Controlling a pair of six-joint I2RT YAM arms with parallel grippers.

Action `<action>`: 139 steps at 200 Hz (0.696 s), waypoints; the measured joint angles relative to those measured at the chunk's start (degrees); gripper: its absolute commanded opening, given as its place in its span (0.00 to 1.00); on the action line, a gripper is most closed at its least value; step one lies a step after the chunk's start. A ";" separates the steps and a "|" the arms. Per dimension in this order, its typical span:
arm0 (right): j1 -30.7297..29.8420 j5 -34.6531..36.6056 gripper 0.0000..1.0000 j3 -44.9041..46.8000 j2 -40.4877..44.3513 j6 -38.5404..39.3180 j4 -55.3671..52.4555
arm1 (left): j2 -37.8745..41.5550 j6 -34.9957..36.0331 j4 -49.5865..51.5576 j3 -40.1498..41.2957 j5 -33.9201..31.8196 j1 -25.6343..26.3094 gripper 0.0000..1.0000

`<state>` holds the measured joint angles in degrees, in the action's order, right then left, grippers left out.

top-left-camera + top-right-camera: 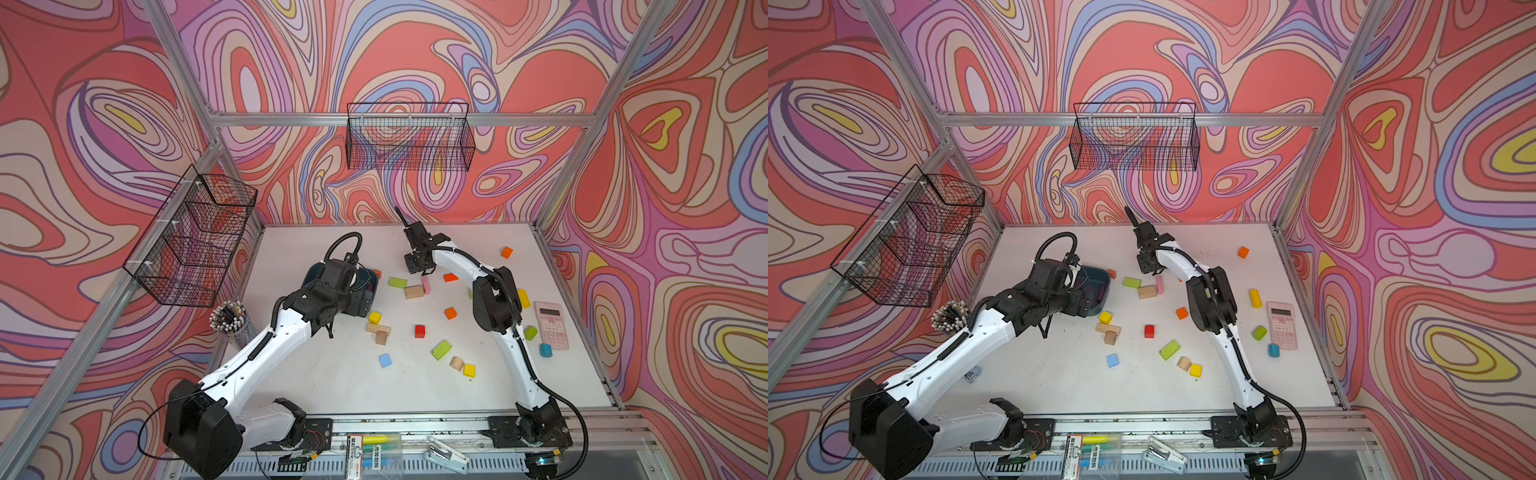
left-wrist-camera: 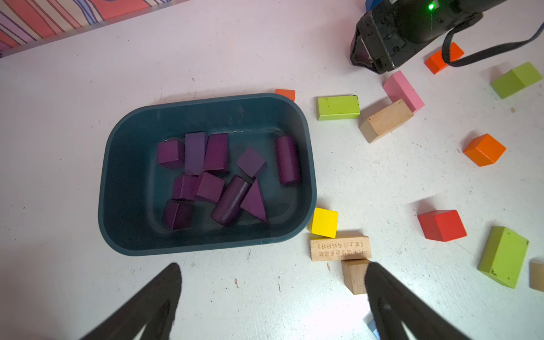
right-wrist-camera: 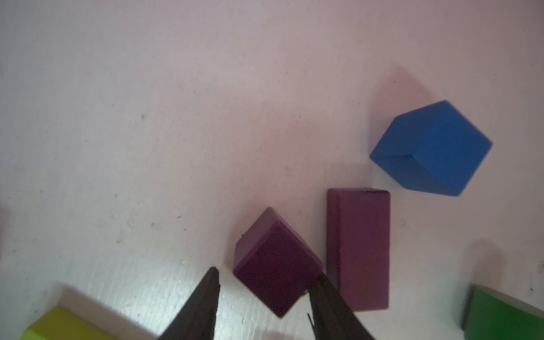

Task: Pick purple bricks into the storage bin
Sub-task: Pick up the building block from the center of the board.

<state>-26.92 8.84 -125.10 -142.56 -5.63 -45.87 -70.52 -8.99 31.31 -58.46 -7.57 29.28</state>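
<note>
The storage bin [image 2: 117, 182], a dark teal tray, holds several purple bricks [image 2: 216, 153], among them cubes, cuboids, cylinders and a triangular prism. My left gripper [image 2: 272, 269] hangs open and empty over bare table beside the bin's near rim. In both top views the left arm covers most of the bin [image 1: 1099, 291]. A purple cube [image 3: 273, 259] lies on the table between the tips of my right gripper [image 3: 266, 273]. One fingertip [image 3: 321, 282] touches its corner and the other stands apart from it. A purple cuboid [image 3: 359, 247] lies right beside the cube. My right gripper [image 1: 417, 270] hides both in the top views.
A blue cube [image 3: 432, 147] lies just past the cuboid. Loose coloured and plain wooden blocks are scattered mid-table, such as a red cube [image 1: 419, 331], a pink slab [image 1: 425, 284] and a yellow cube [image 2: 323, 222]. A pink calculator [image 1: 550, 324] lies right, a pencil cup [image 1: 230, 320] stands left, and wire baskets [image 1: 195, 237] hang on the walls.
</note>
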 measured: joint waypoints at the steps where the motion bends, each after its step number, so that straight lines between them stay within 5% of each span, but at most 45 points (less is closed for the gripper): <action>1: 0.00 0.00 0.53 -0.04 0.00 -0.02 -0.02 | 0.00 0.00 0.00 0.00 0.00 0.00 1.00; 139: 0.00 0.42 0.52 -1.33 -0.79 -8.04 3.04 | 1.51 -0.02 -0.15 0.33 -0.02 0.00 1.00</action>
<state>-26.92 9.26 -126.43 -143.35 -13.67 -42.83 -69.01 -9.02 31.16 -58.13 -7.60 29.28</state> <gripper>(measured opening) 0.528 0.998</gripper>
